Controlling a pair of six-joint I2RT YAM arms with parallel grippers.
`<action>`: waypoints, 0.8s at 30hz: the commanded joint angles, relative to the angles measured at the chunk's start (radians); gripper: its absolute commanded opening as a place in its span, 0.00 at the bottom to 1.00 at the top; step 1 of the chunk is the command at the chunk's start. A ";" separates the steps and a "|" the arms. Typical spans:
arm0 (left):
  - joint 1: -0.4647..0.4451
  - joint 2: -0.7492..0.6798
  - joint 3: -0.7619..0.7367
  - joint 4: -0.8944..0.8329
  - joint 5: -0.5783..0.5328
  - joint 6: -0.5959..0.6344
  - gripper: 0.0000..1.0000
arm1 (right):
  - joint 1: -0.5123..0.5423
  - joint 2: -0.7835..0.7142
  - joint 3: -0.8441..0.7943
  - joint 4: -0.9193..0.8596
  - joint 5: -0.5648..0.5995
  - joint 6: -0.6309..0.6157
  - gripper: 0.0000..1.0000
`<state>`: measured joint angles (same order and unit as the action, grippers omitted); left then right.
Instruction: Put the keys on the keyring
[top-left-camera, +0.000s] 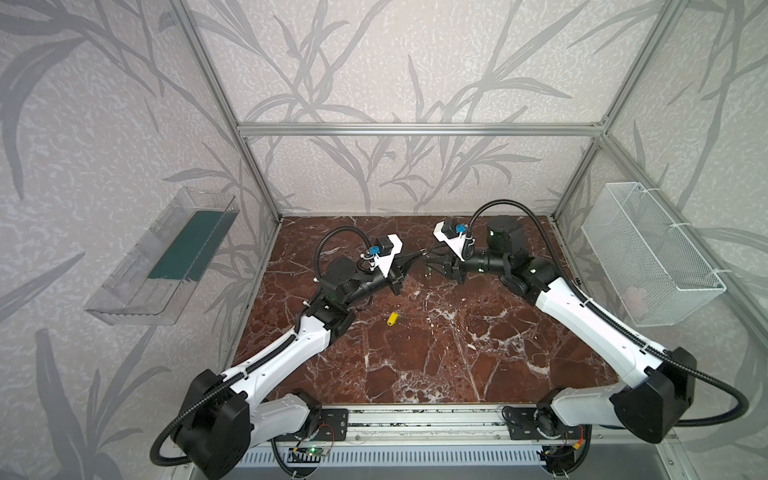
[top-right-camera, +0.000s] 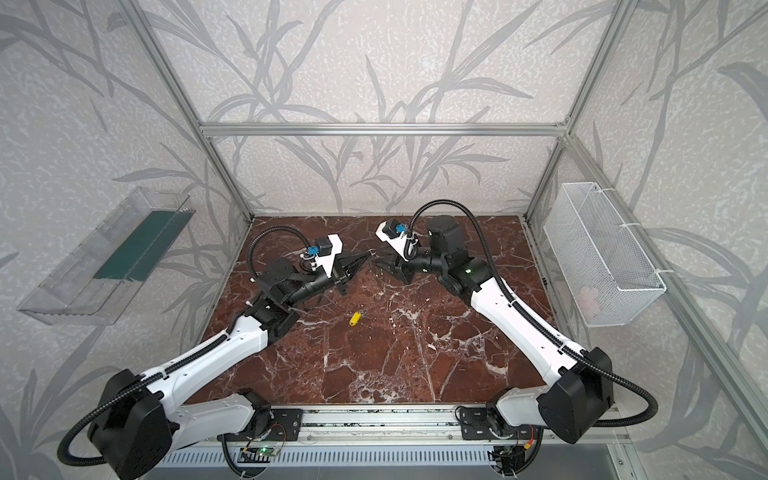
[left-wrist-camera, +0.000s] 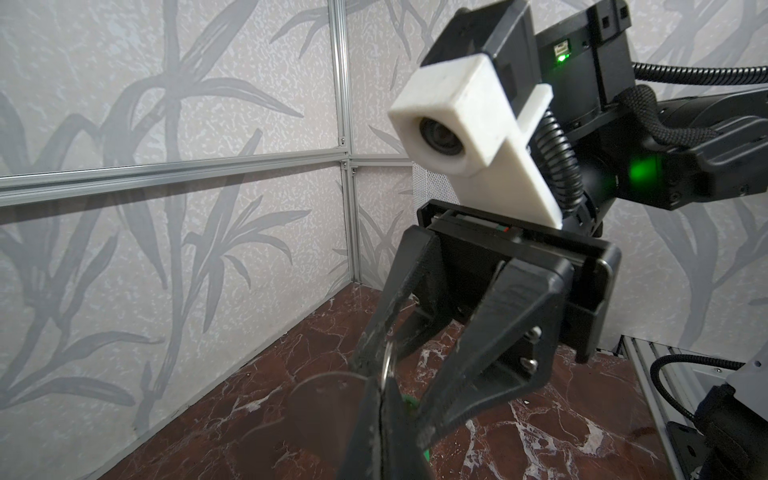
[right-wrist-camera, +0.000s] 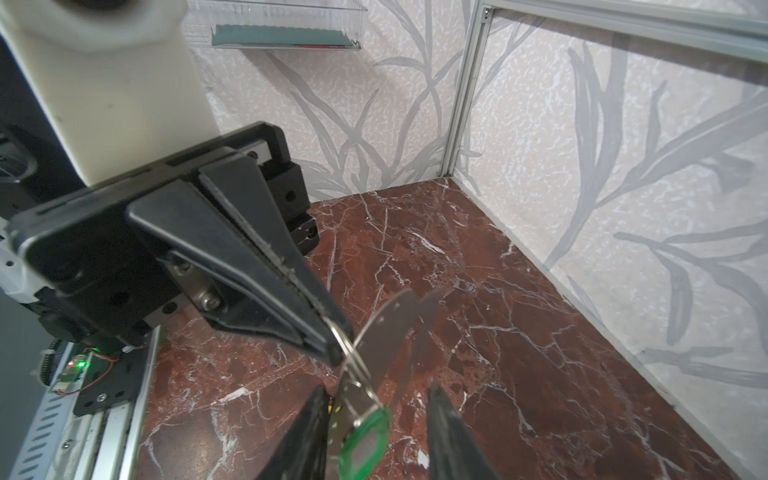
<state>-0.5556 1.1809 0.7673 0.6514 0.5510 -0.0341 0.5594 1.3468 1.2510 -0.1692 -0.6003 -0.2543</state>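
Nearest to you, on the table (top-left-camera: 457, 353), the yellow key (top-left-camera: 392, 318) lies alone, well apart from both claws. Farther back, your left claw (right-wrist-camera: 337, 347) is pinched tight on the keyring (right-wrist-camera: 378, 340), held up off the table. The green key (right-wrist-camera: 365, 434) hangs from it. Your right claw (right-wrist-camera: 376, 387) is apart, one finger on each side of the green key. The two claws point at each other.
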 joint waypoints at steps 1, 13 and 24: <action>-0.001 -0.028 -0.010 0.044 0.003 0.008 0.00 | 0.002 -0.045 -0.009 0.002 0.037 -0.002 0.29; -0.001 -0.033 -0.015 0.052 0.009 0.007 0.00 | 0.003 -0.021 0.009 -0.014 -0.052 -0.009 0.11; -0.001 -0.040 -0.024 0.073 0.028 -0.004 0.00 | 0.002 0.010 0.029 -0.044 -0.091 -0.033 0.00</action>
<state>-0.5556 1.1683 0.7429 0.6590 0.5545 -0.0341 0.5579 1.3449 1.2488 -0.1860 -0.6495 -0.2775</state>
